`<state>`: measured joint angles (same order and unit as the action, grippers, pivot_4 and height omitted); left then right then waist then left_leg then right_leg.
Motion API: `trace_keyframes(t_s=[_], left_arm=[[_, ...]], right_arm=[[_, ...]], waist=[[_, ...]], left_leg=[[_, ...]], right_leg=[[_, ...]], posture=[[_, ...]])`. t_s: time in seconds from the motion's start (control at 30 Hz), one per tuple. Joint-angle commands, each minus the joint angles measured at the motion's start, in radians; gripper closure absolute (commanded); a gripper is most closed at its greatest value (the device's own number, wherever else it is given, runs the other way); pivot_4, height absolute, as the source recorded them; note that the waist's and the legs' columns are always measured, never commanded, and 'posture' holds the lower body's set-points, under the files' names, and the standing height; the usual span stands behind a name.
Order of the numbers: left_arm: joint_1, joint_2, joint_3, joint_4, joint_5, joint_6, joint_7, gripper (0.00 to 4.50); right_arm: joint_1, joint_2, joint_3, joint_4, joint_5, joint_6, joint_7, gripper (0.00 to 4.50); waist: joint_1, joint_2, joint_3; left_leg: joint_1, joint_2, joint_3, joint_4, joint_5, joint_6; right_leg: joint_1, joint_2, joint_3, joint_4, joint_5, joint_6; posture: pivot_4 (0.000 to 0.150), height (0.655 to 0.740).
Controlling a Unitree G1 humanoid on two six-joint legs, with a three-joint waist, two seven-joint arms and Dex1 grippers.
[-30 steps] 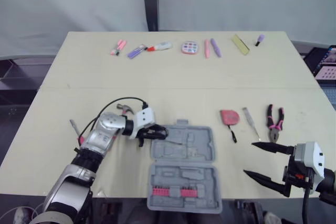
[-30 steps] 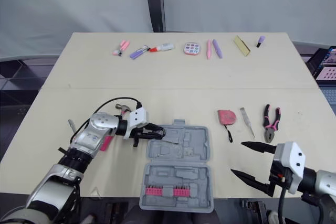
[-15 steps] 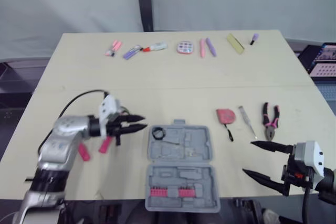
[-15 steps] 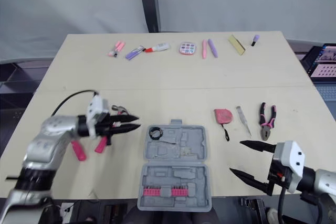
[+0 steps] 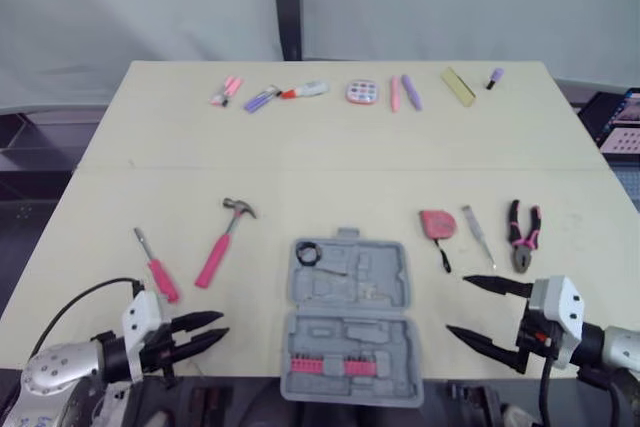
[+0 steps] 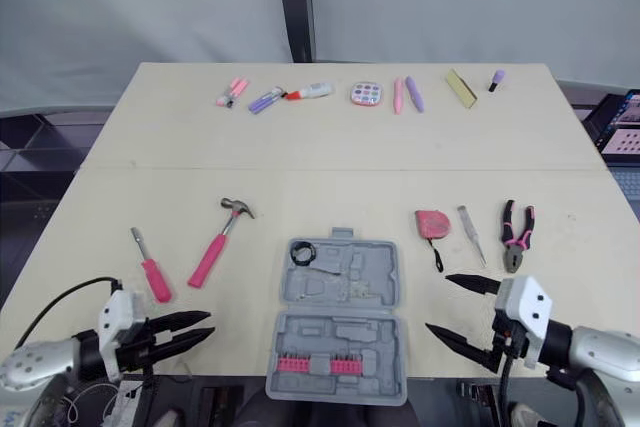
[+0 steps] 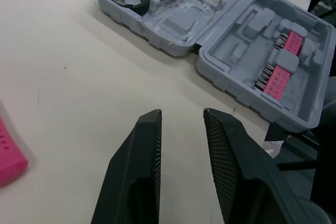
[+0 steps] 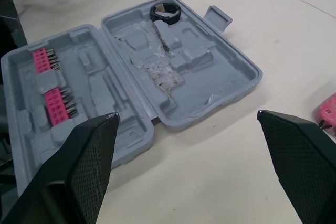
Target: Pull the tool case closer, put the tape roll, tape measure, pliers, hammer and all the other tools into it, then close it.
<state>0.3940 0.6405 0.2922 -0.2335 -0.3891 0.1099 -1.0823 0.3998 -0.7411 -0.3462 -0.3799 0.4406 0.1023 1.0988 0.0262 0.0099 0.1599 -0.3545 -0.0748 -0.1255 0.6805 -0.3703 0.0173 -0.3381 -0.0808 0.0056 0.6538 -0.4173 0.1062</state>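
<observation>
Left gripper (image 5: 222,324), narrowly parted, and right gripper (image 5: 457,305), spread wide, both empty, flank the open tool case (image 5: 375,292) I see at the surface's (image 5: 330,172) near edge, tape roll (image 5: 306,253) in its far-left corner.

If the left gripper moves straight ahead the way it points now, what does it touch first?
Most likely the side of the open case, near its hinge; only bare table lies before it.

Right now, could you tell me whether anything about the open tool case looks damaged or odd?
Yes: the moulded lining of the tool case looks torn and crumpled in the half that holds the tape roll, with ragged whitish patches and brownish specks. The half with the pink bits looks intact.
</observation>
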Motion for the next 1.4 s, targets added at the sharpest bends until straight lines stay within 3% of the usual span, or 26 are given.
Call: trace_keyframes(t_s=[0.03, 0.37, 0.53, 0.8, 1.0, 1.1, 1.2, 1.27, 1.4], left_arm=[[0.021, -0.003, 0.016, -0.027, -0.015, -0.033, 0.009, 3.11], [0.013, 0.002, 0.006, -0.034, -0.041, -0.049, 0.007, 3.11], [-0.066, 0.028, -0.012, -0.098, -0.116, 0.012, -0.014, 3.11], [-0.207, 0.050, -0.101, -0.078, -0.104, -0.015, -0.074, 3.11], [-0.294, 0.060, -0.142, -0.046, -0.083, -0.005, -0.074, 3.11], [-0.309, 0.059, -0.143, -0.039, -0.083, 0.012, -0.057, 2.26], [-0.304, 0.055, -0.147, -0.043, -0.078, 0.011, -0.048, 0.76], [-0.297, 0.055, -0.147, -0.051, -0.080, 0.014, -0.045, 0.03], [-0.294, 0.051, -0.137, -0.061, -0.086, 0.016, -0.027, 0.03]], right_arm=[[0.003, -0.002, 0.006, 0.006, -0.010, -0.020, -0.003, 0.00], [0.006, -0.014, -0.005, -0.014, -0.001, 0.015, -0.016, 0.00], [-0.016, -0.004, -0.084, -0.079, 0.067, 0.245, -0.183, 0.00], [-0.079, 0.063, -0.090, -0.158, 0.076, 0.507, -0.461, 0.00], [-0.113, 0.092, -0.046, -0.179, 0.041, 0.562, -0.543, 0.00], [-0.109, 0.104, -0.027, -0.175, 0.030, 0.553, -0.551, 0.00], [-0.104, 0.116, 0.008, -0.179, 0.006, 0.544, -0.567, 0.00], [-0.114, 0.126, 0.028, -0.170, -0.011, 0.537, -0.579, 0.00], [-0.137, 0.144, 0.055, -0.151, -0.040, 0.530, -0.601, 0.00]], waist=[[-0.001, 0.000, 0.000], [-0.004, 0.000, 0.000], [0.000, 0.000, 0.000], [-0.005, 0.001, -0.001], [-0.008, 0.002, -0.001], [-0.009, 0.002, -0.001], [-0.011, 0.002, -0.001], [-0.013, 0.002, -0.001], [-0.017, 0.002, -0.001]], left_leg=[[0.000, 0.000, 0.000, 0.000, 0.000, 0.000], [0.000, 0.001, 0.001, -0.001, 0.000, 0.000], [0.000, 0.000, 0.000, 0.000, 0.000, 0.000], [0.000, 0.001, 0.001, -0.002, 0.000, 0.000], [0.000, 0.001, 0.002, -0.003, 0.000, 0.000], [0.000, 0.001, 0.002, -0.003, 0.000, 0.000], [0.000, 0.001, 0.002, -0.003, 0.000, 0.000], [0.000, 0.001, 0.002, -0.003, 0.000, 0.000], [0.000, 0.001, 0.001, -0.003, 0.000, 0.000]], right_leg=[[0.000, 0.000, 0.000, 0.000, 0.000, 0.000], [0.000, 0.001, 0.000, 0.000, 0.000, 0.000], [0.000, 0.000, 0.000, 0.000, 0.000, 0.000], [-0.002, 0.001, 0.000, 0.001, 0.000, 0.000], [-0.002, 0.001, 0.000, 0.004, 0.000, 0.000], [-0.002, 0.001, 0.000, 0.005, 0.000, 0.000], [-0.002, 0.001, 0.000, 0.005, 0.000, 0.000], [-0.002, 0.001, 0.000, 0.005, 0.000, 0.000], [-0.002, 0.001, 0.000, 0.005, 0.000, 0.000]], posture=[[0.150, 0.7400], [0.150, 0.7400], [0.150, 0.7400], [0.150, 0.7400], [0.150, 0.7400], [0.150, 0.7400], [0.150, 0.7400], [0.150, 0.7400], [0.150, 0.7400]])
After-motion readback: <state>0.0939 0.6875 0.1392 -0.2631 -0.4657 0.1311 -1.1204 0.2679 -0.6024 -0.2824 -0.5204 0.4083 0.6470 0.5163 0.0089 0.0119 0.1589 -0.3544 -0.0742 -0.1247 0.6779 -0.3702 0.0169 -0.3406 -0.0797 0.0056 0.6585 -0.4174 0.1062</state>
